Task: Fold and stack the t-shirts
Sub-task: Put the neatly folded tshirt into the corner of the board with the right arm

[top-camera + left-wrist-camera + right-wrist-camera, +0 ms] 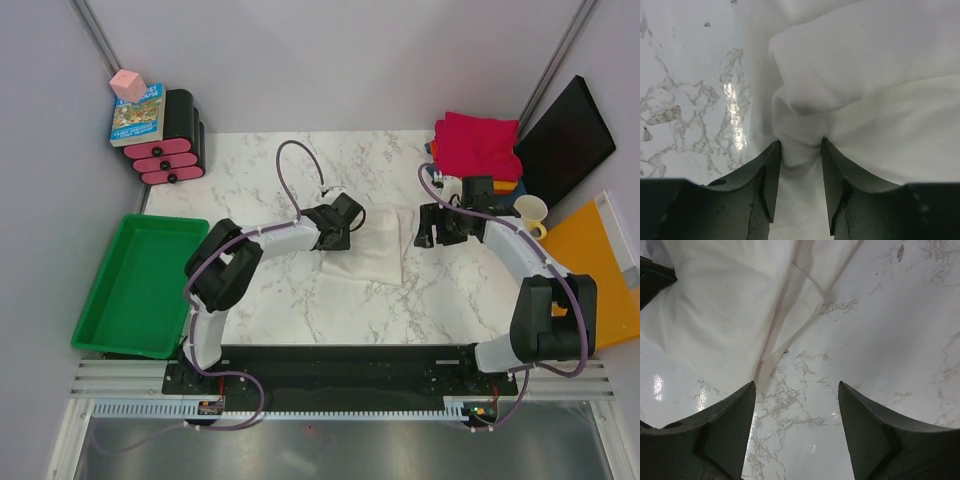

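white shirt (pixel 372 245): middle of desk (pixel 300 300) | left pincer (pixel 800 145): grasping a bunched fold at its 9 o'clock edge | right pincer (pixel 796 385): released, over bare marble just off its 3 o'clock edge

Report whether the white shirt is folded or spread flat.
Partly folded, not spread: the off-white shirt lies as a compact, rumpled rectangle, and the left claw pinches a bunched fold of it.
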